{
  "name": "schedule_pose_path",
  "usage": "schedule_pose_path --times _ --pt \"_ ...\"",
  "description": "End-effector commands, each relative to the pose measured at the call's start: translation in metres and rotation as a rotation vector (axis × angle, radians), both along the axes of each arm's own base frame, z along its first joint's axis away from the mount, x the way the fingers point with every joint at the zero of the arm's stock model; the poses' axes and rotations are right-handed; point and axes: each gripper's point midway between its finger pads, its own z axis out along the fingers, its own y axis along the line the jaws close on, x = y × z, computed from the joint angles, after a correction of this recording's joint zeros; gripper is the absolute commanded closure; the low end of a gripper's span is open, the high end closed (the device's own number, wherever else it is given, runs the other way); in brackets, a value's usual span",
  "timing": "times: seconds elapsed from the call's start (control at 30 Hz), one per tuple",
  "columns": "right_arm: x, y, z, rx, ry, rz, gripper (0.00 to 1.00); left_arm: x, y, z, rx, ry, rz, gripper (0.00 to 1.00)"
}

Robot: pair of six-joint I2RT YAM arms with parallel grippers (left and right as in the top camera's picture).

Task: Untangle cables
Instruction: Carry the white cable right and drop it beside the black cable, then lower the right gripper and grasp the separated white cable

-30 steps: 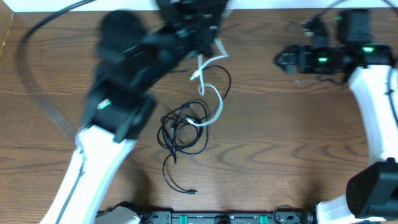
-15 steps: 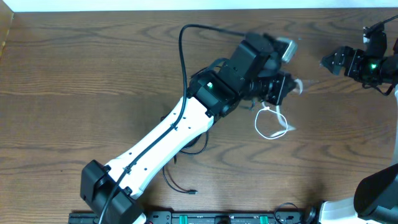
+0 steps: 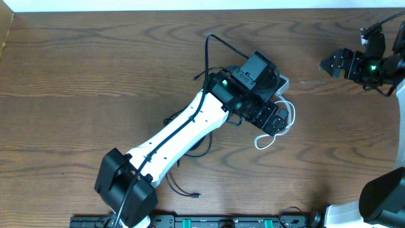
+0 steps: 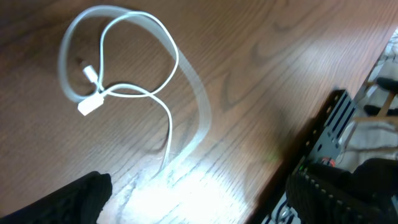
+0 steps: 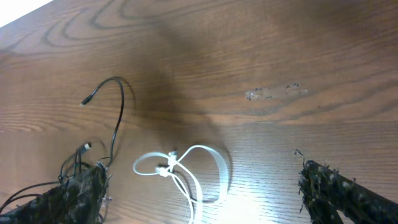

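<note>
The white cable (image 3: 292, 117) is falling in a loose loop above the table right of centre, apart from the black cable (image 3: 183, 191). Most of the black cable is hidden under my left arm; only its tail and a few loops show. My left gripper (image 3: 273, 120) hovers over the white cable's left side, open. In the left wrist view the white loop (image 4: 124, 81) lies ahead of the open left gripper (image 4: 199, 208), with bare wood between the fingers. My right gripper (image 3: 332, 63) stands open at the far right. The right wrist view shows the white cable (image 5: 180, 171) and black cable (image 5: 121, 106) ahead of the right gripper (image 5: 205, 199).
My left arm (image 3: 183, 136) stretches diagonally from the front edge to the table's middle, with its own thick black wire (image 3: 212, 54) arching above it. A black rail (image 3: 209, 221) runs along the front edge. The table's far edge (image 3: 190, 9) borders a white surface.
My left arm swung from the left to right of centre, carrying the white cable away from the black one. Its gripper then opened and the white cable now falls loose.
</note>
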Motion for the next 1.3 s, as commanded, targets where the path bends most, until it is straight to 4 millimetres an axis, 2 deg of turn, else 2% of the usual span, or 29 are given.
schedule_pose_path --times 0.0,0.1,0.23,0.33,0.5,0.6,0.67,0.8,1.27 --pt "-0.002 0.009 0.007 -0.006 -0.020 0.032 0.03 0.006 0.013 0.004 0.016 -0.069 -0.060 0.04" --pt "-0.003 0.017 0.007 -0.004 -0.014 0.051 0.04 0.023 0.029 0.021 0.013 -0.109 0.001 0.04" --pt "-0.004 0.034 0.004 -0.020 -0.001 0.091 0.05 0.050 0.068 0.056 -0.010 -0.173 0.158 0.04" --pt "-0.005 0.048 -0.005 -0.079 0.029 0.123 0.05 0.073 0.116 0.091 -0.031 -0.249 0.314 0.04" --pt "-0.011 0.078 -0.017 -0.133 0.082 0.184 0.07 0.089 0.192 0.138 -0.065 -0.354 0.510 0.03" --pt "-0.016 0.089 -0.022 -0.184 0.103 0.213 0.06 0.093 0.228 0.149 -0.060 -0.376 0.600 0.03" --pt "-0.019 0.095 -0.026 -0.219 0.119 0.231 0.05 0.094 0.246 0.148 -0.044 -0.364 0.646 0.03" --pt "-0.023 0.111 -0.028 -0.265 0.119 0.274 0.04 0.090 0.266 0.137 -0.004 -0.311 0.696 0.03" --pt "-0.024 0.116 -0.030 -0.268 0.125 0.289 0.02 0.090 0.267 0.136 0.000 -0.308 0.696 0.03"
